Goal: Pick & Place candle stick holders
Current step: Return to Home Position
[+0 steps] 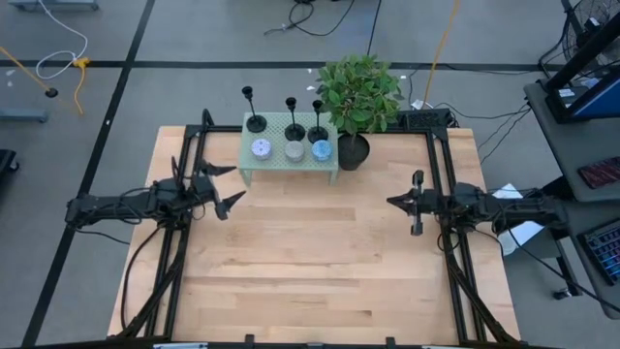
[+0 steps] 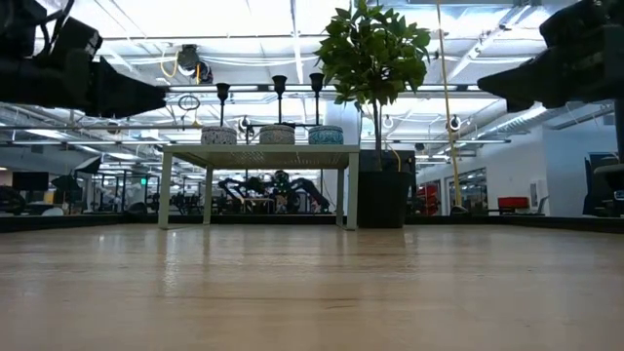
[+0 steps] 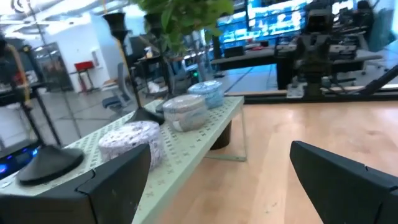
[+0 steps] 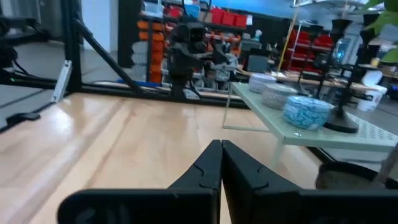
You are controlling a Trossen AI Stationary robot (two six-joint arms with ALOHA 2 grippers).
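Three matte-black candle stick holders (image 1: 254, 109) (image 1: 294, 118) (image 1: 318, 121) stand upright on their disc bases along the far edge of a pale green perforated stand (image 1: 289, 163). They also show in the low view (image 2: 280, 97). My left gripper (image 1: 229, 186) is open and empty, just left of and nearer than the stand. In the left wrist view (image 3: 217, 186) its fingers stand wide apart, facing the stand. My right gripper (image 1: 392, 202) is shut and empty at mid-table on the right. Its fingers meet in the right wrist view (image 4: 221, 158).
Three round tins (image 1: 261, 148) (image 1: 294, 150) (image 1: 321, 149) sit along the stand's near edge, in front of the holders. A leafy plant (image 1: 360, 89) in a black pot (image 1: 353, 151) stands just right of the stand. Bare wooden tabletop (image 1: 320, 252) lies toward the near edge.
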